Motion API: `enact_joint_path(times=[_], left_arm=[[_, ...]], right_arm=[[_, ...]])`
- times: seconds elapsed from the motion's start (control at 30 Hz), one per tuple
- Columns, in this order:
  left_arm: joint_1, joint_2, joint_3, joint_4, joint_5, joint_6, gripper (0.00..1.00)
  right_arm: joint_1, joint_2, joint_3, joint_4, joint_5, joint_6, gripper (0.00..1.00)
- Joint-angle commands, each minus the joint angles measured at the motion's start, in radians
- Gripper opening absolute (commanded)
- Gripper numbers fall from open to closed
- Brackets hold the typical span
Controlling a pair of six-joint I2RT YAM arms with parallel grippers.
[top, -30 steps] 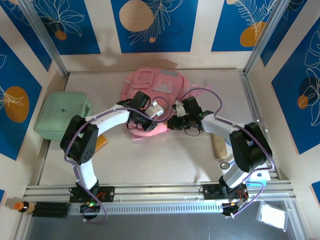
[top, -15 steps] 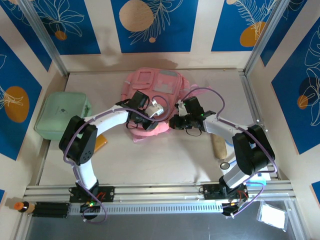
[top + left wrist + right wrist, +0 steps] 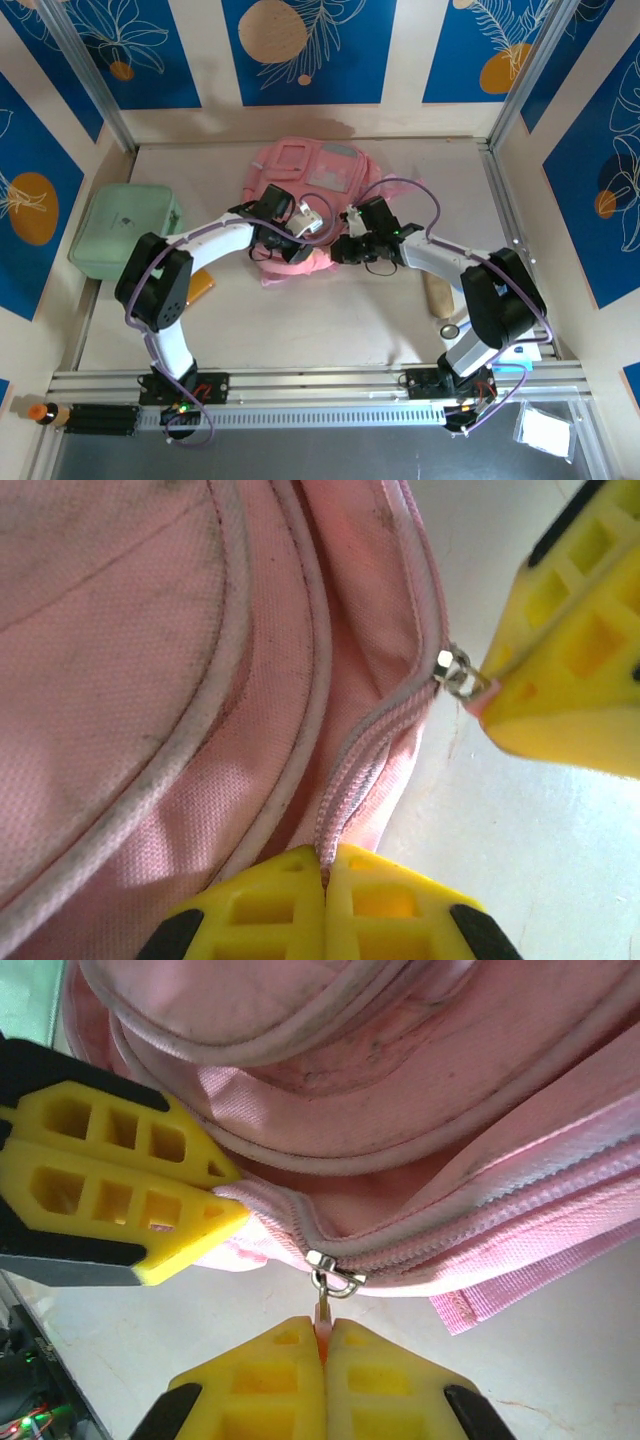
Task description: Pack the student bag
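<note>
The pink backpack (image 3: 312, 170) lies flat at the far middle of the table (image 3: 330, 310), well to the right of the mint-green case (image 3: 125, 235). At its near edge the left gripper (image 3: 325, 865) clamps the zipper tape (image 3: 350, 770) (yellow fingers pressed together). Just beside it, the right gripper (image 3: 322, 1335) pinches the pink pull tab (image 3: 322, 1312) hanging from the metal zipper slider (image 3: 335, 1278).

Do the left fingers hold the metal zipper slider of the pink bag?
No, the left fingers pinch the zipper tape of the student bag; the right fingers grip the zipper pull on the metal slider.
</note>
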State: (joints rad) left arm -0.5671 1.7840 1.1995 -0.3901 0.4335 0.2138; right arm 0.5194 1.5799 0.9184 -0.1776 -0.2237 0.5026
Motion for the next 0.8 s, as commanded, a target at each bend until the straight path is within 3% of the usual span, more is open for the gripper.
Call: enact_joint_path(times=[0.0,0.07,0.13,0.6,0.77], left_arm=[[0.000,-0.054,-0.012,0.098,0.048,-0.014,0.00],[0.000,-0.058,-0.019,0.102,0.057,-0.017,0.00],[-0.001,-0.058,-0.022,0.104,0.061,-0.019,0.00],[0.000,-0.054,-0.025,0.093,0.076,-0.018,0.00],[-0.002,-0.055,-0.032,0.088,0.079,-0.014,0.00]], right_arm=[[-0.028,-0.065,-0.018,0.020,-0.073,0.030,0.09],[-0.036,-0.073,-0.015,0.009,-0.029,0.043,0.24],[-0.043,-0.078,-0.016,-0.006,0.037,0.058,0.32],[-0.079,-0.032,0.058,-0.046,0.116,0.089,0.38],[-0.093,0.019,0.093,-0.011,0.037,0.190,0.37]])
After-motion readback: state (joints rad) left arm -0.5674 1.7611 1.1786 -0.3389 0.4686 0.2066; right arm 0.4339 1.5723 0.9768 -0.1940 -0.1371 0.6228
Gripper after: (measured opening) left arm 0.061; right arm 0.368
